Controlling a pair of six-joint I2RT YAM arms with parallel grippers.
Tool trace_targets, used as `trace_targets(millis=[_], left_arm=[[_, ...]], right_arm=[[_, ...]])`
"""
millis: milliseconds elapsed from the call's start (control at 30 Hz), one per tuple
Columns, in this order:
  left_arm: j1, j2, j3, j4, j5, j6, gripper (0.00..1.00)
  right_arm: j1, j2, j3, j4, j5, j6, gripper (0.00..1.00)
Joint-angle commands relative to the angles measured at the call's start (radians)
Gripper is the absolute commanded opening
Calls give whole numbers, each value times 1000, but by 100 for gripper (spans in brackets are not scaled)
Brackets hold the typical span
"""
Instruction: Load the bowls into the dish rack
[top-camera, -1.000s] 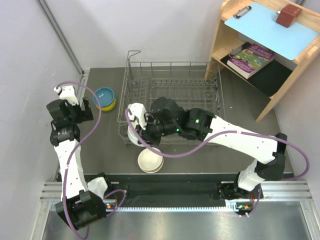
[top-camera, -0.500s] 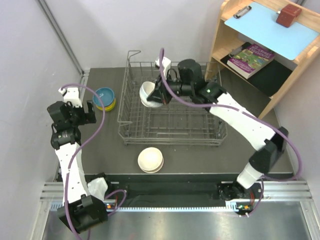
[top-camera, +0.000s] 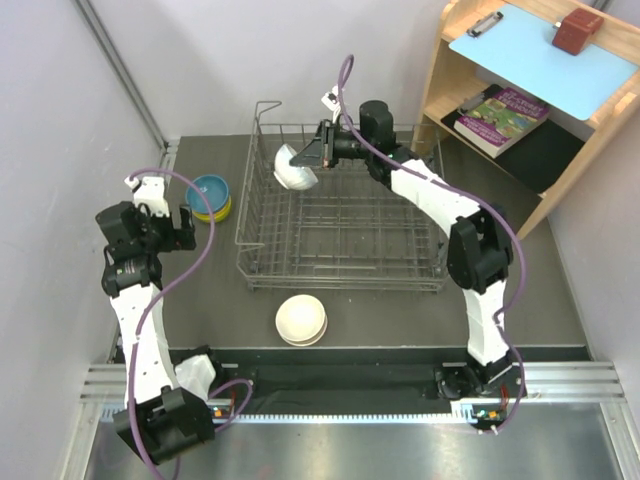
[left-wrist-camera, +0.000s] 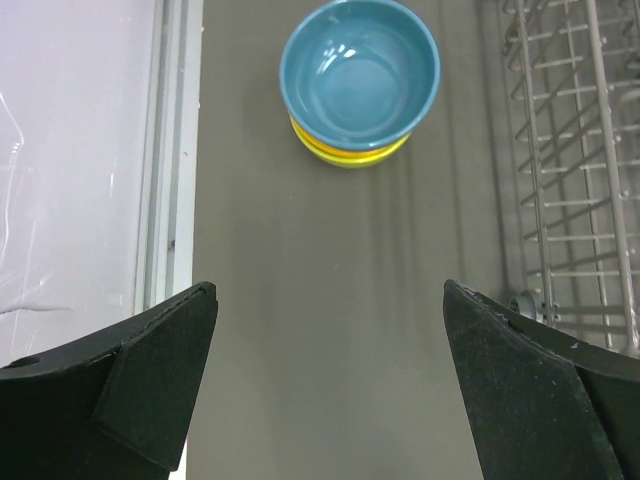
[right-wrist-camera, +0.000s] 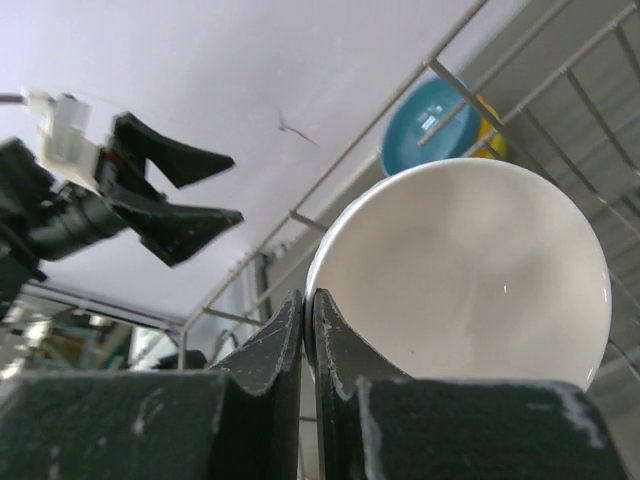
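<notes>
The dish rack (top-camera: 340, 272) fills the middle of the table (top-camera: 200, 300). The right arm reaches to the rack's far-left corner, where the right gripper (top-camera: 320, 155), jaws pinched tight on the rim, holds the white bowl (top-camera: 292, 170) tipped on edge above the prongs. The beige bowls (top-camera: 301, 320) sit stacked by the table's near edge. The blue bowl (top-camera: 208, 188) rests on a yellow-green bowl (left-wrist-camera: 350, 158) near the left edge. The left gripper (left-wrist-camera: 330, 385) hangs spread wide, empty. Placing well likely means lowering the white bowl on edge between two prong rows and releasing only once it leans steadily
</notes>
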Motion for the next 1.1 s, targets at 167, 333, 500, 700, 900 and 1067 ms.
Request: trace_targets(millis=[167, 333, 500, 700, 900, 1067], left_arm=[[8, -38, 2, -83, 22, 55, 99], [8, -38, 14, -105, 25, 64, 99], [8, -33, 5, -99, 39, 53, 99], [8, -35, -18, -88, 50, 55, 99], [8, -38, -29, -85, 56, 58, 99], [6, -39, -36, -84, 65, 59, 99]], right_arm=[[-50, 191, 118, 648, -125, 516, 0], [-58, 278, 117, 814, -104, 668, 0], [-51, 354, 104, 938, -73, 778, 0], [-45, 403, 92, 981, -36, 840, 0], [-30, 444, 101, 1017, -9, 896, 0], [-7, 455, 86, 1038, 9, 936, 0]])
